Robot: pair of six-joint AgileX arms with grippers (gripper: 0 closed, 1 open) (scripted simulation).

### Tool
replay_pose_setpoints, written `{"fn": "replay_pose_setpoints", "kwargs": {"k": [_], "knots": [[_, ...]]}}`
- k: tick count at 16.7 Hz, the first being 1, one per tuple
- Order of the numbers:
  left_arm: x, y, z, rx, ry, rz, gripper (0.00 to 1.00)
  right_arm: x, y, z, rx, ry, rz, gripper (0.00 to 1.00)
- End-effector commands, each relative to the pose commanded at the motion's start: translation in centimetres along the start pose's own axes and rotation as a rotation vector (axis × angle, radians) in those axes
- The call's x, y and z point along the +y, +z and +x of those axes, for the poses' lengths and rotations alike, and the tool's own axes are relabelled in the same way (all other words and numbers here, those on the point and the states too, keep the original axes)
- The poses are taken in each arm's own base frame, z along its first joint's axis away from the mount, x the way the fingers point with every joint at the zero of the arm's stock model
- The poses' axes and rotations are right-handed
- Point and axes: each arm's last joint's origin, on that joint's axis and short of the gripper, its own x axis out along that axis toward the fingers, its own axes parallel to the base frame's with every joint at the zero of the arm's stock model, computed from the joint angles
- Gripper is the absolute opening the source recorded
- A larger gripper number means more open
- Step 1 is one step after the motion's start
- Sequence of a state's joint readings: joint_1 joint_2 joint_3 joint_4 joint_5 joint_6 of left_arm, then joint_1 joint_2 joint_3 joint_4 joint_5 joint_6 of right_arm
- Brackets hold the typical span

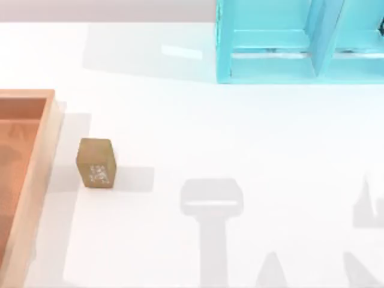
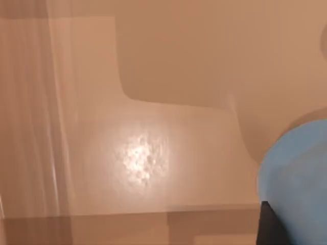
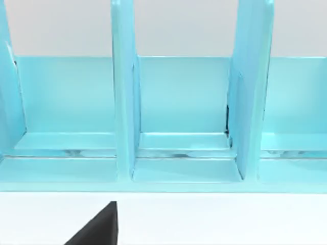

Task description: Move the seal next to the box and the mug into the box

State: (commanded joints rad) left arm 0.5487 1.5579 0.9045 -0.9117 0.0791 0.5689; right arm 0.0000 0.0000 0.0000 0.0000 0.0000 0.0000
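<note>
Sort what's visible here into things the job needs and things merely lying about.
Job:
- seal, on the table just right of the box
- box, at the top view's left edge
- mug, blue, close to the left wrist camera over the box floor

Lying about:
- cyan shelf unit, at the table's far side

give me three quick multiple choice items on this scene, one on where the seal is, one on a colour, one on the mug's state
1. Where does the seal stand?
A. on the table just right of the box
B. inside the box
C. in the shelf unit

2. What colour is the shelf unit?
A. red
B. cyan
C. black

3. Where is the mug?
A. on the table beside the seal
B. in the shelf
C. close under the left wrist camera, over an orange-brown surface

Key: 1 A, it stands apart from the rim on the white table; 2 B, cyan throughout; 3 C, blue curve beside a dark finger.
</note>
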Motion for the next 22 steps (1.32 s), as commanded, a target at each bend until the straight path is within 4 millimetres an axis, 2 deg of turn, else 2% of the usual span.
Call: {"fn": "replay_pose_setpoints", "kwargs": {"k": [11,22], "knots": [[0.00,0.00,0.00,0.000,0.000,0.000,0.98,0.00,0.00,0.00,0.000,0.000,0.000,1.00],[-0.11,-0.04,-0.28,-0.002,0.008,-0.001,1.00,0.00,0.00,0.00,0.000,0.000,0.000,1.00]]}}
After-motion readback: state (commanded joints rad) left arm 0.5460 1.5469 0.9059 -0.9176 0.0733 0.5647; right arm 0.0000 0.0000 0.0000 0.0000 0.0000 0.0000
